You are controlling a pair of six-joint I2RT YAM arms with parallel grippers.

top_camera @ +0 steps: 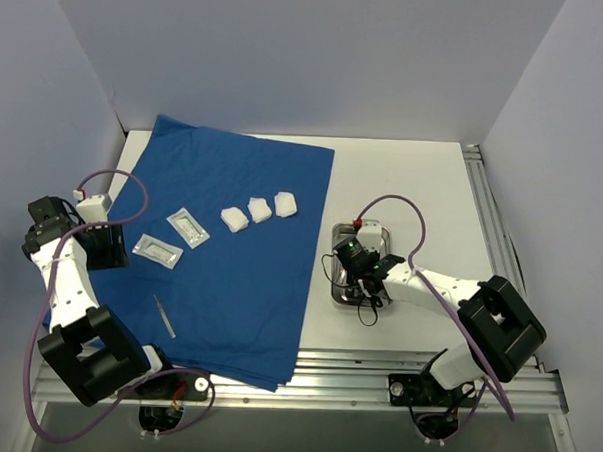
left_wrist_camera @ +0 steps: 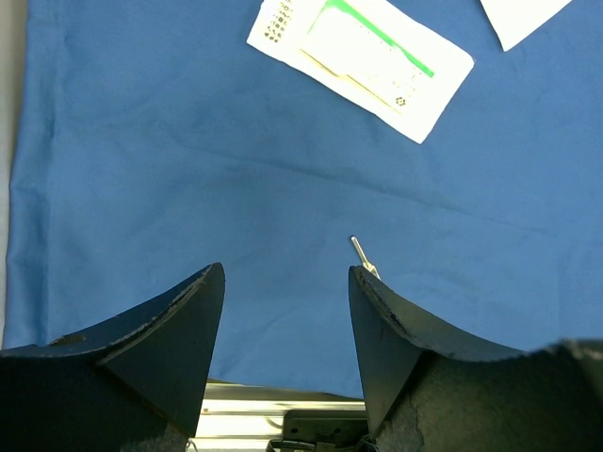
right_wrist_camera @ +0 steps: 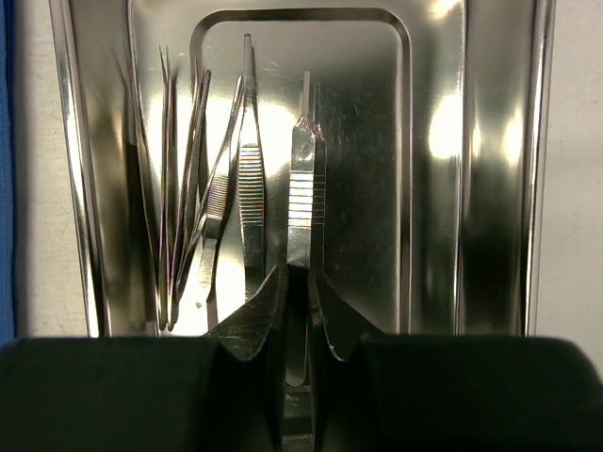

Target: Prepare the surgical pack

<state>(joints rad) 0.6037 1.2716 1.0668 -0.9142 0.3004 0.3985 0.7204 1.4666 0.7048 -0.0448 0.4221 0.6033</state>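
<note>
The surgical pack lies unwrapped. Its blue cloth [top_camera: 231,243] [left_wrist_camera: 188,160] is spread flat and carries two flat packets [top_camera: 188,228] [top_camera: 157,251] [left_wrist_camera: 363,61], three white gauze pads [top_camera: 259,210] and one thin instrument [top_camera: 164,316] [left_wrist_camera: 363,256]. The steel tray [top_camera: 381,230] [right_wrist_camera: 490,188] stands on bare table right of the cloth, with several thin instruments [right_wrist_camera: 203,207] in it. My right gripper [top_camera: 355,263] [right_wrist_camera: 300,282] is down in the tray, shut on a flat ridged metal instrument [right_wrist_camera: 301,188]. My left gripper [top_camera: 105,245] [left_wrist_camera: 285,273] hovers open over the cloth's left part, holding nothing.
White walls enclose the table on three sides. An aluminium rail [top_camera: 375,374] [left_wrist_camera: 273,400] runs along the near edge, and another rail [top_camera: 487,214] along the right side. The cloth's near edge hangs over the front rail.
</note>
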